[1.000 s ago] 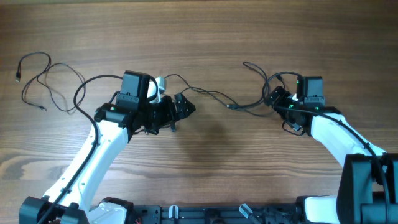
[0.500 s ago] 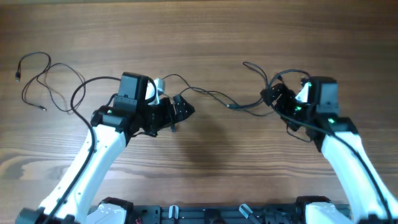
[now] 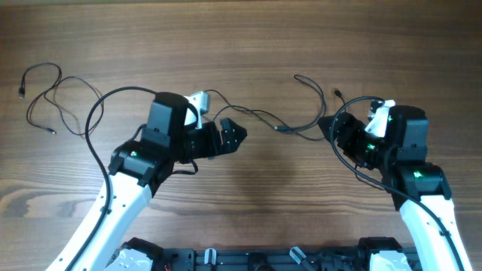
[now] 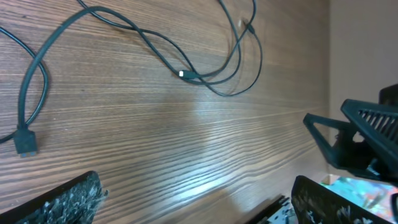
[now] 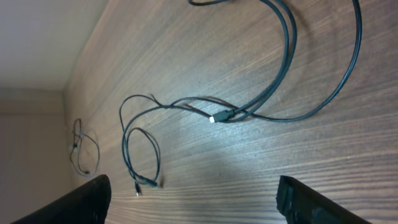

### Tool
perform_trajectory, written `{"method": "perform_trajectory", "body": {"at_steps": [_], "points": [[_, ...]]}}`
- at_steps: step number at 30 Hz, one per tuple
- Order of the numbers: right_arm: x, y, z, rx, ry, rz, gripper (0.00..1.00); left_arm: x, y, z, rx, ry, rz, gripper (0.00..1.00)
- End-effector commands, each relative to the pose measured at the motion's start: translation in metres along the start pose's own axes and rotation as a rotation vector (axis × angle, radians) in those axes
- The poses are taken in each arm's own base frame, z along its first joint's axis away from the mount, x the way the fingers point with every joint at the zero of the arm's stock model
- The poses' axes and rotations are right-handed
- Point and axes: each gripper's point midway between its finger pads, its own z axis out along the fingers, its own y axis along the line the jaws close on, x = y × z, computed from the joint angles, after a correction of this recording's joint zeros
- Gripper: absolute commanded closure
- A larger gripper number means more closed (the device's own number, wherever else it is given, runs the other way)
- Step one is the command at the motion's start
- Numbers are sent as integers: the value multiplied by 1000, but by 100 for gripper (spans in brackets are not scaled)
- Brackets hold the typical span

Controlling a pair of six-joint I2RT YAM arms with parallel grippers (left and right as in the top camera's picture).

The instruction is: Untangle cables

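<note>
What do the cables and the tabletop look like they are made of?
Cables: thin black cords, probably plastic or rubber sheathed. They lie in loose curves with a dull sheen, and one plug tip looks pale, perhaps metal. Tabletop: brown wood or wood-look laminate, with long grain lines and a smooth surface that catches light. Which of the two cannot be told.

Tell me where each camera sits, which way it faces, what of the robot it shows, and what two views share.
Overhead: fixed above the table, looking straight down; both arms show, with the left gripper and right gripper.
Left wrist: on the left arm, looking low across the table toward the right gripper; its own fingertips frame the bottom.
Right wrist: on the right arm, looking low across the table leftward; its own fingertips frame the bottom.
Shared: both wrist views show the middle cable with its bright plug.
</note>
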Motion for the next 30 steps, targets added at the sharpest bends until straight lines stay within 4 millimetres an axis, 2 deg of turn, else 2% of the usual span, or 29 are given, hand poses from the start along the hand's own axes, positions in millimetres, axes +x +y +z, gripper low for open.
{"method": "perform_trajectory", "body": {"at_steps": [1, 6, 9, 10, 11, 13, 15, 16, 21, 24, 26, 30], "points": [[5, -3, 6, 6, 40, 56, 27, -3, 8, 3, -102, -63, 40, 0], [3, -12, 21, 30, 65, 73, 35, 0, 2, 6, -101, -65, 67, 0], [-1, -12, 28, 27, 62, 71, 40, -6, -2, 7, -83, -87, 78, 0], [-3, -12, 29, 25, 59, 68, 37, -8, -4, 7, -75, -95, 82, 0], [-5, -11, 29, 22, 50, 52, 27, -11, -8, 10, -61, -107, 93, 0], [-11, -10, 26, 24, 15, 30, 14, -17, -16, 18, -36, -122, 114, 0], [-18, -10, 20, 42, -37, 19, 2, -22, -27, 32, -1, -133, 137, 0], [-21, -9, 16, 41, -56, 12, 0, -22, -31, 40, 13, -133, 132, 0], [-26, 0, 1, 20, -117, -13, 0, -10, -47, 101, 74, -84, 92, 0], [-22, -3, 1, 36, -102, -4, 0, 2, -44, 130, 74, -45, 85, 3], [-20, -10, 1, 68, -100, 6, 1, 7, -37, 142, 51, -32, 26, 6], [-19, -19, 0, 108, -102, 28, 0, 4, -31, 144, 26, -51, -117, 5]]}}
